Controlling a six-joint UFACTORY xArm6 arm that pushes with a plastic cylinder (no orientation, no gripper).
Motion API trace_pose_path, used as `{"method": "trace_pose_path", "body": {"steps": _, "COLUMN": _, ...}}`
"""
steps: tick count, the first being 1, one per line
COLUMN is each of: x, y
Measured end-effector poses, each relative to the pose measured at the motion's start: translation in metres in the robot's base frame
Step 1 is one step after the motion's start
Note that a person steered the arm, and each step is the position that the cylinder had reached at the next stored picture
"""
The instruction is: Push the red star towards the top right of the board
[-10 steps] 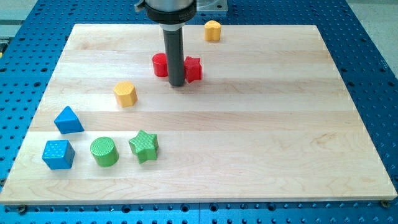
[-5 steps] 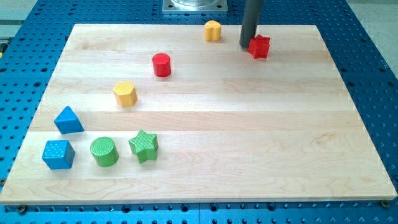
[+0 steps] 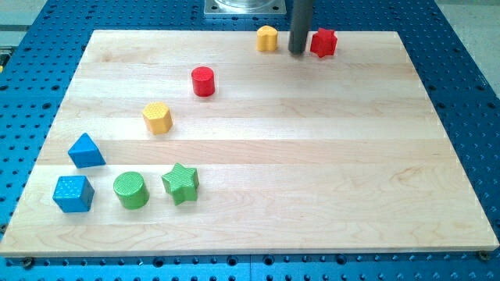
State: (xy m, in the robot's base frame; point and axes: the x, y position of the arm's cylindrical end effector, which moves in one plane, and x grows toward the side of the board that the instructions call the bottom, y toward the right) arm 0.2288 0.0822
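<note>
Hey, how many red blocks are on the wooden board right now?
2. The red star sits near the view's top, just right of my tip. The red cylinder lies lower, toward the view's left. None seem hidden.

Bright, even overhead light; pale wooden board [image 3: 258, 156] sharp throughout; soft short shadows under blocks; faint sheen toward 3 o'clock; no blur

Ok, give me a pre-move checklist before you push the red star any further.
1. My tip on the board: ok, just left of the red star.
2. Contact with the star: cannot tell; close beside it.
3. Star at the board's top right: not ok; near the top edge, still left of the corner.
4. Path rightward along the top edge: ok.
5. Yellow block to the tip's left, out of the push: ok.
6. Star near board edge: not ok.
</note>
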Motion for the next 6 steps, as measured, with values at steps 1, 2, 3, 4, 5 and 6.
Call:
{"method": "trace_pose_path", "body": {"steps": 1, "x": -0.009, "y": 0.021}}
{"method": "trace_pose_path", "body": {"steps": 2, "x": -0.005, "y": 0.074}}
{"method": "trace_pose_path", "body": {"steps": 3, "x": 0.021, "y": 0.018}}
{"method": "trace_pose_path", "body": {"steps": 4, "x": 0.064, "y": 0.026}}
{"method": "trace_pose_path", "body": {"steps": 5, "x": 0.046, "y": 0.049}}
{"method": "trace_pose_path", "body": {"steps": 6, "x": 0.027, "y": 0.08}}
